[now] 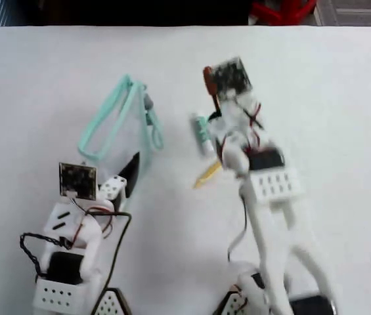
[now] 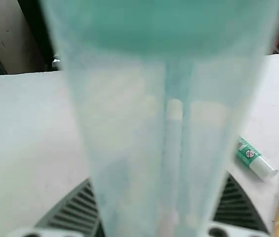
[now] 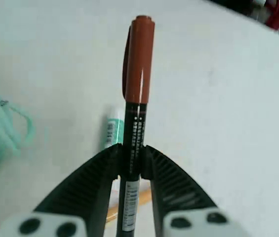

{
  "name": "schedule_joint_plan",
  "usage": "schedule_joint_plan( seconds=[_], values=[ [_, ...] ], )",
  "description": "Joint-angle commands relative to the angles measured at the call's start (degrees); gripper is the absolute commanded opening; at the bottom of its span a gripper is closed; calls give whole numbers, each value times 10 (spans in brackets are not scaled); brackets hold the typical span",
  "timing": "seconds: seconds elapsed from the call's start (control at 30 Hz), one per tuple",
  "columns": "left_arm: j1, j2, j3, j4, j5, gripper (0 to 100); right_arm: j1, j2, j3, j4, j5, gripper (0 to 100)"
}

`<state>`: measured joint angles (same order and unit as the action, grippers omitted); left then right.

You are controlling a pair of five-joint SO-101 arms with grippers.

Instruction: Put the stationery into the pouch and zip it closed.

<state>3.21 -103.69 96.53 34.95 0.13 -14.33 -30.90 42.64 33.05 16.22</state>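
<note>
You won't find any wording you can read here. The pen (image 3: 138,89) carries white print along its black barrel, and the glue stick (image 2: 250,155) has a green label, perhaps with a round mark. Both are illegible.

White table (image 1: 343,79), dark strip (image 1: 139,12) beyond its far edge, red object (image 1: 283,10) behind

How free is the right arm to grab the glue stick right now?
Probably not yet. The right gripper is shut on the brown-capped pen, so it has no free grip. The glue stick lies bare on the table close by.
</note>
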Motion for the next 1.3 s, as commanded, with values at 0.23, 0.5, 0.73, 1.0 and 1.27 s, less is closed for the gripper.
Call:
schedule_joint_plan(
  seconds=[0.23, 0.5, 0.73, 1.0, 1.27],
  values=[
    [12, -7, 4, -17, 0, 245, -101, -396, -87, 95, -5, 18],
    [14, -7, 4, -16, -20, 245, -236, -269, -185, -35, -5, 18],
    [14, -7, 4, -17, -20, 245, -315, -71, -325, -65, -5, 18],
    [14, -7, 4, -17, -22, 245, -339, 65, -417, -66, -33, 18],
    [14, -7, 4, -17, -22, 245, -333, 68, -370, -63, -86, 18]
  ],
)
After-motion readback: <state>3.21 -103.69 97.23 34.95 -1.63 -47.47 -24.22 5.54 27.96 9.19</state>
